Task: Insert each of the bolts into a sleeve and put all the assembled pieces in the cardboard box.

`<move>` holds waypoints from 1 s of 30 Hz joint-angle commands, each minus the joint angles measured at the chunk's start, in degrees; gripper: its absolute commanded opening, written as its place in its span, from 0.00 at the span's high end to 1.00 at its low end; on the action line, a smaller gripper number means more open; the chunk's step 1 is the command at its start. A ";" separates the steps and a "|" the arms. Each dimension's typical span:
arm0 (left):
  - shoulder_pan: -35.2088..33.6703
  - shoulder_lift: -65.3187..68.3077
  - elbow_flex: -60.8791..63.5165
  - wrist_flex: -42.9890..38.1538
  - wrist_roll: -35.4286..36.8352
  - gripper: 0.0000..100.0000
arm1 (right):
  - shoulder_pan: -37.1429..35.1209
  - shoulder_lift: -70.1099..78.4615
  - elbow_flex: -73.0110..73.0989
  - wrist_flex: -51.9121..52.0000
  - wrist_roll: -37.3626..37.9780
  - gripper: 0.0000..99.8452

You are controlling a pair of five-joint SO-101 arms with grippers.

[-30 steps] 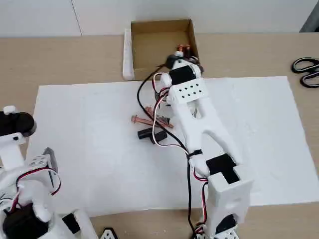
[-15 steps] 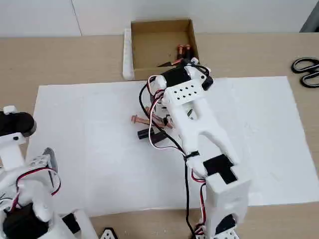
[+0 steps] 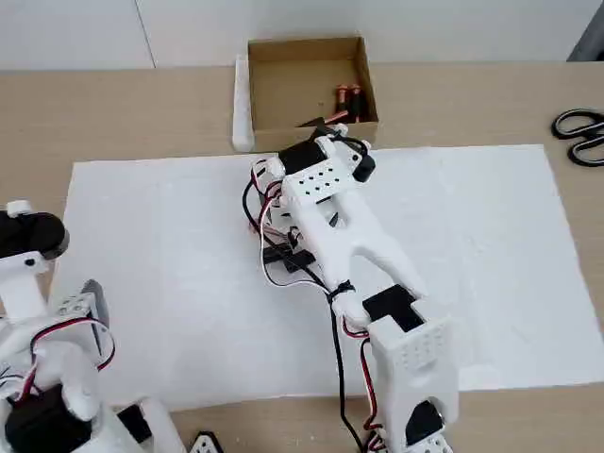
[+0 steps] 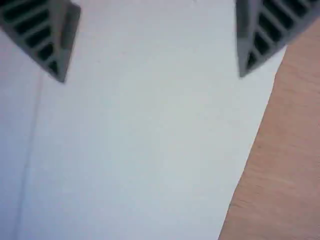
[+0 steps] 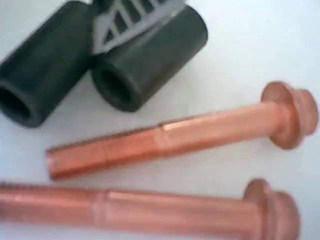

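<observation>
My right arm (image 3: 330, 217) has come back from the cardboard box (image 3: 293, 90), where three finished pieces (image 3: 346, 97) now lie. My right gripper (image 5: 132, 17) hangs low above the loose parts in the middle of the paper (image 3: 472, 236). I judge that one delivery is done and the next pair must be chosen. Two bolts (image 5: 170, 137) lie side by side, with two black sleeves (image 5: 145, 60) just beside them. Whether these jaws are open or closed, I cannot tell. My left gripper (image 4: 150, 40) rests spread and empty near the paper's border. Around the parts there is much free paper. The box is near, and the scissors (image 3: 580, 132) are well apart.
</observation>
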 commanded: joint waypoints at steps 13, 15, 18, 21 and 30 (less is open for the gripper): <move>0.09 -0.18 -1.89 -0.09 0.35 0.79 | -0.13 4.62 -2.46 -2.86 -1.67 0.79; 0.09 -0.18 -1.89 -0.09 0.35 0.79 | -0.13 5.93 -2.55 -3.03 -1.67 0.79; 0.09 -0.18 -1.89 -0.09 0.35 0.79 | -0.13 6.81 -2.64 -3.03 -1.67 0.79; 0.09 -0.18 -1.89 -0.09 0.35 0.79 | -0.04 6.64 -2.64 -3.03 -1.67 0.79; 0.09 -0.18 -1.89 -0.09 0.35 0.79 | 0.22 6.64 -2.64 -3.03 -1.41 0.97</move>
